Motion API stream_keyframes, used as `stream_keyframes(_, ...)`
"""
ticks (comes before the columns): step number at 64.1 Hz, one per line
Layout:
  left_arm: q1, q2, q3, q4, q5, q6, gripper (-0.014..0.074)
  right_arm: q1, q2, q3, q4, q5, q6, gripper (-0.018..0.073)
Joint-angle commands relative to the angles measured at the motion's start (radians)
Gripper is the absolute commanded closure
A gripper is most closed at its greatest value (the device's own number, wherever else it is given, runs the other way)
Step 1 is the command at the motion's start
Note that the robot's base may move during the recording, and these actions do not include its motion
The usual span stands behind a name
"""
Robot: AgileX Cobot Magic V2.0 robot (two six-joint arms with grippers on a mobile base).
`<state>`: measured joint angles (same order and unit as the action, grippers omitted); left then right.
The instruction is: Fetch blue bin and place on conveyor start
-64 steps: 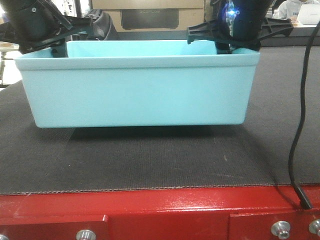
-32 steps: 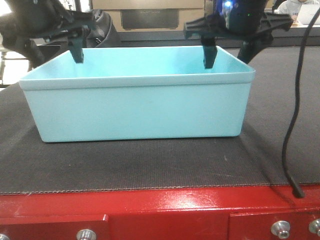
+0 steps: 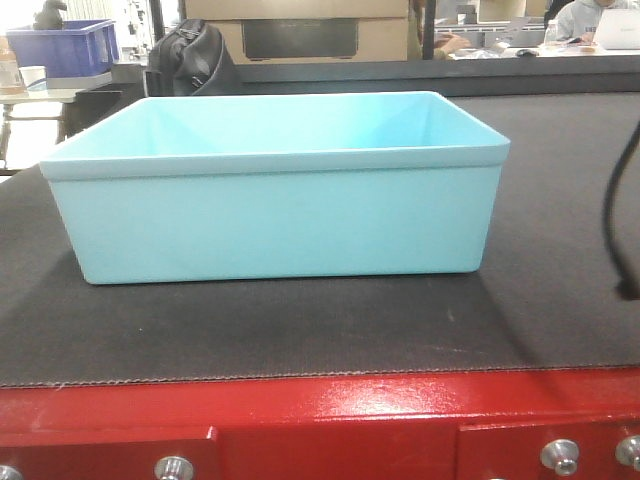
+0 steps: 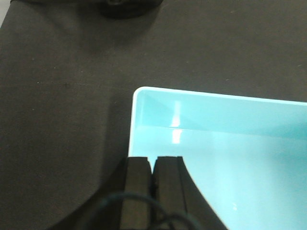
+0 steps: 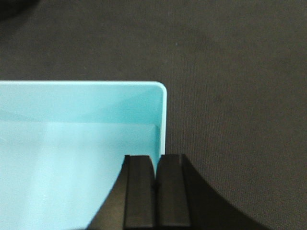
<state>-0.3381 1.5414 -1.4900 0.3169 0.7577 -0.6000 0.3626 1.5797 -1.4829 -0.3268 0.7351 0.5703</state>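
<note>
The blue bin (image 3: 270, 220), a light cyan tub with no lid, rests flat on the dark grey belt of the conveyor start (image 3: 300, 335), just behind the red frame (image 3: 330, 410). Neither gripper shows in the front view. In the left wrist view my left gripper (image 4: 154, 159) hangs shut and empty above the blue bin (image 4: 216, 158), over its left wall near a corner. In the right wrist view my right gripper (image 5: 156, 157) is likewise shut and empty, high over the right wall of the blue bin (image 5: 62, 153).
A black cable (image 3: 612, 210) hangs down at the right over the belt. Behind the belt stand a dark blue crate (image 3: 65, 48), a black bag (image 3: 190, 55) and a cardboard box (image 3: 300, 25). Silver bolts (image 3: 560, 456) dot the red frame.
Both grippers let go of the bin's side walls, rose out of the front view and shut. The bin settled flat on the belt and has stayed put since.
</note>
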Motion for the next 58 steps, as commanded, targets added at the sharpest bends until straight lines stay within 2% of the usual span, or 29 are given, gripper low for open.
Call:
stream_keyframes(1,-0.004,-0.034,0.024,-0.084,-0.015,0.071,0.0707,-0.002,-0.04,0.023,-0.001,-0.03,-0.003,0.0724)
stream_keyframes(7,-0.004,-0.072,0.127,-0.208,-0.146,0.187,0.0707,-0.002,-0.086,0.128,-0.001,-0.184,-0.003,0.0724)
stream_keyframes(15,-0.006,-0.13,0.279,-0.311,-0.291,0.27,0.0707,-0.002,-0.156,0.281,-0.007,-0.367,-0.003,0.0724)
stream_keyframes(28,-0.006,-0.281,0.561,-0.336,-0.587,0.284,0.0707,-0.002,-0.297,0.573,-0.036,-0.71,-0.003,0.0726)
stream_keyframes(35,-0.006,-0.364,0.689,-0.336,-0.73,0.284,0.0707,-0.002,-0.338,0.673,-0.043,-0.816,-0.003,0.0726)
stream_keyframes(39,-0.006,-0.416,0.756,-0.332,-0.784,0.284,0.0707,-0.002,-0.357,0.708,-0.056,-0.832,-0.003,0.0726)
stream_keyframes(46,-0.006,-0.516,0.841,-0.329,-0.781,0.284,0.0707,-0.002,-0.395,0.731,-0.06,-0.82,-0.003,0.0726)
stream_keyframes(58,-0.006,-0.65,0.87,-0.329,-0.743,0.284,0.0707,-0.002,-0.496,0.731,-0.062,-0.79,-0.003,0.0726)
